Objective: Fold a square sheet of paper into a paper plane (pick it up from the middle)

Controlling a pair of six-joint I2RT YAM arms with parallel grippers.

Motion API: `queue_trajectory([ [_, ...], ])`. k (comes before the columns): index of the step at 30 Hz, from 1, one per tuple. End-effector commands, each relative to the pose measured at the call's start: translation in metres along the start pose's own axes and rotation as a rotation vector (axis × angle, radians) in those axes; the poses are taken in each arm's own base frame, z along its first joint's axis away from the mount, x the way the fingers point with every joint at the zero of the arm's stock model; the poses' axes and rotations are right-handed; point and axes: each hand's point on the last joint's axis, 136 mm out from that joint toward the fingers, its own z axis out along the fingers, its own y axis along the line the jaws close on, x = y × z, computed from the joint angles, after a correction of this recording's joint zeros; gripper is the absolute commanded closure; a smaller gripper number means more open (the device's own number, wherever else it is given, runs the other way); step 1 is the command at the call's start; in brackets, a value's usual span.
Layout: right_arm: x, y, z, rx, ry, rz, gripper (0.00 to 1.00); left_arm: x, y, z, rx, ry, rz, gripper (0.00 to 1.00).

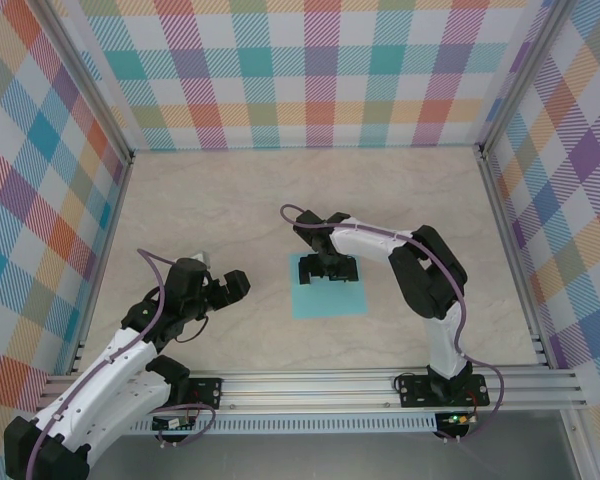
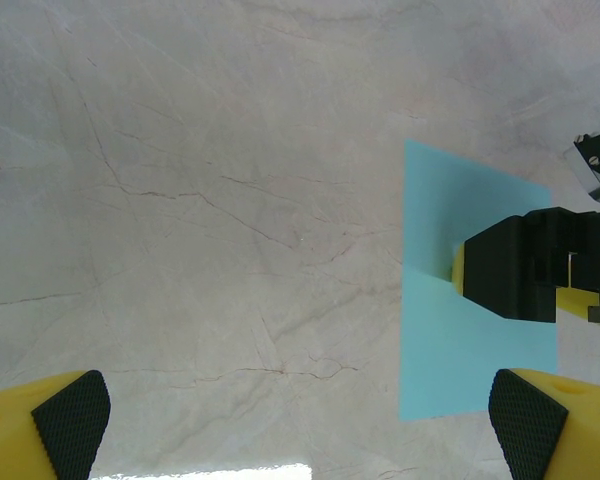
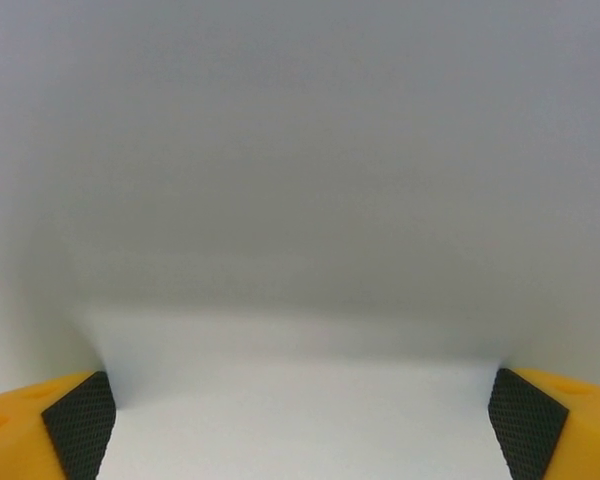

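Currently my right end effector (image 1: pixel 329 268) hangs open low over the square sheet of paper (image 1: pixel 328 299), left end effector (image 1: pixel 220 283) open too; pinching off-centre could crumple it

Even, diffuse light makes the top view bright and sharp, with only soft, short shadows under the arms (image 1: pixel 380 240) on the surface (image 1: pixel 210 200); the walls (image 1: pixel 310 70) lean outward at the edges. The left wrist view is crisp, with a white glare patch at its bottom edge. The right wrist view is a blurred pale grey, darker toward the top, and only the black pads (image 3: pixel 78 425) of the right hand (image 3: pixel 300 435) look sharp.
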Motion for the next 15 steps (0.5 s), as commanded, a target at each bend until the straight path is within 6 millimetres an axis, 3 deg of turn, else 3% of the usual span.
queue_trajectory([
  [1, 0.045, -0.013, 0.057, 0.060, 0.181, 0.018, 0.06, -0.004, -0.004, -0.004, 0.011, -0.002, 0.004, 0.00],
  [6, 0.050, -0.017, 0.061, 0.079, 0.183, 0.021, 0.09, -0.007, -0.006, -0.007, 0.014, -0.008, 0.006, 0.00],
  [10, 0.044, -0.014, 0.053, 0.066, 0.158, 0.011, 0.11, -0.006, -0.005, -0.007, 0.012, -0.004, 0.006, 0.00],
  [13, 0.032, -0.007, 0.036, 0.037, 0.117, 0.000, 0.19, -0.005, -0.004, -0.007, 0.007, -0.001, 0.006, 0.00],
  [15, 0.024, -0.003, 0.022, 0.027, 0.082, -0.011, 0.29, -0.006, -0.004, -0.008, 0.008, -0.002, 0.006, 0.00],
])
